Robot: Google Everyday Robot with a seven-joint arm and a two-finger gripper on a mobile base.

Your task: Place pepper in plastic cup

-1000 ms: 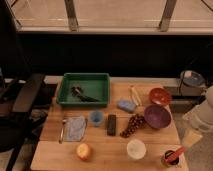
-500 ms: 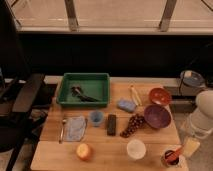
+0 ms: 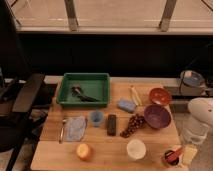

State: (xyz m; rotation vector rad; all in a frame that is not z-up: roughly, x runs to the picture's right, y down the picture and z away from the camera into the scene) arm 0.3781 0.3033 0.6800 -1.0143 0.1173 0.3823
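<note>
Jaws spread wide, just beside pepper (image 3: 175, 153).

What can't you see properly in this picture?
- Pepper at the gripper, front right corner of the table, camera view: too small to tell whether they touch.
- Plastic cup: its inside is too small to see.
- Green tray: dark things inside, too small to name.
</note>
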